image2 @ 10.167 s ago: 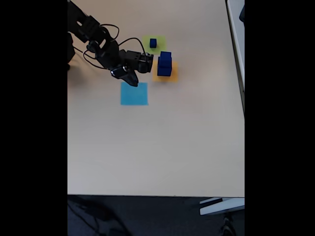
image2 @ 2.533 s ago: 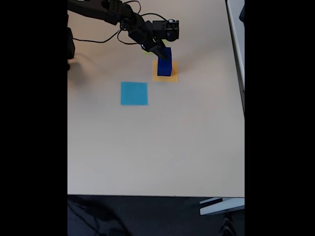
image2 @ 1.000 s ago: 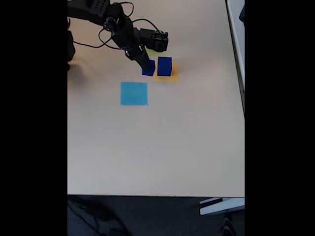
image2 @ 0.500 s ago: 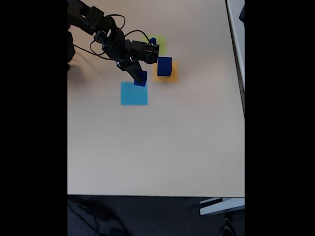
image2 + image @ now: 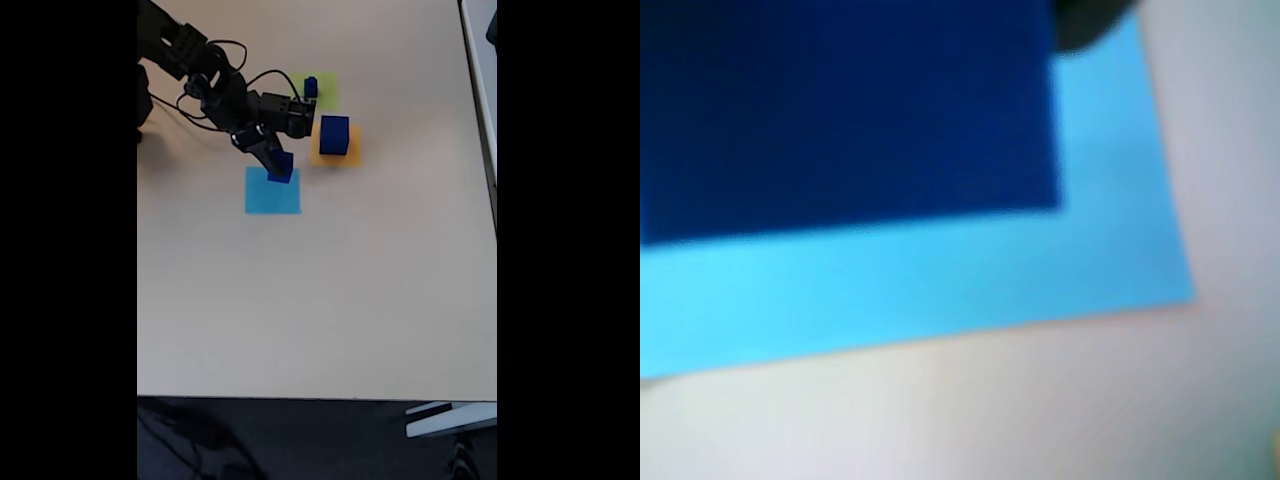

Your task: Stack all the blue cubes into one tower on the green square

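In the fixed view my gripper [image 5: 277, 166] is shut on the medium blue cube [image 5: 281, 168], holding it over the top edge of the light blue paper square [image 5: 272, 193]. The wrist view shows that dark blue cube [image 5: 840, 110] very close, with the light blue square [image 5: 940, 290] beneath it. On the orange square [image 5: 335, 152] rests the large blue cube [image 5: 334, 136]. The small blue cube [image 5: 311, 87] sits on the green square [image 5: 322, 92], partly hidden by my arm.
The black arm [image 5: 200, 75] reaches in from the upper left, trailing cables. The beige table [image 5: 320, 300] stretches wide below the squares. Its front edge runs along the bottom and another surface borders it at the right.
My gripper has carried the medium blue cube off the large cube and leftward and down, from beside the orange square to over the light blue square.
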### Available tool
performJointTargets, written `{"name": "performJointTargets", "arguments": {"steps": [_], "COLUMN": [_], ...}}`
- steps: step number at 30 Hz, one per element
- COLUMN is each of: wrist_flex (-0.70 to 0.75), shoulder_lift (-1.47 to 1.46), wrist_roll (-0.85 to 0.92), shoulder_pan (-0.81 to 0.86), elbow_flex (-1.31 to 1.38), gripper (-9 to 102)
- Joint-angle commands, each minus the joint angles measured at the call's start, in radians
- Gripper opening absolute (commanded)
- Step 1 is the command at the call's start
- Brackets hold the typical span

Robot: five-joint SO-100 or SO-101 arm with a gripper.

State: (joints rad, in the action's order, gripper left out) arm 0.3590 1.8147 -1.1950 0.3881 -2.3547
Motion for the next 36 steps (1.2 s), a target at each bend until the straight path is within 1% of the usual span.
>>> {"name": "performJointTargets", "arguments": {"steps": [1,6,12,23,26,36], "wrist_flex": [-0.043,-0.072,-0.115,-0.129,-0.158,-0.192], "shoulder_lift": [0.061,0.060,0.060,0.057,0.054,0.041], "wrist_roll": [0.003,0.000,-0.044,-0.104,-0.106,-0.095], "shoulder_pan": [0.012,0.025,0.028,0.041,0.044,0.048], "elbow_flex": [-0.003,-0.023,-0.052,-0.075,-0.092,-0.092], "gripper": [11,11,12,12,12,12]}}
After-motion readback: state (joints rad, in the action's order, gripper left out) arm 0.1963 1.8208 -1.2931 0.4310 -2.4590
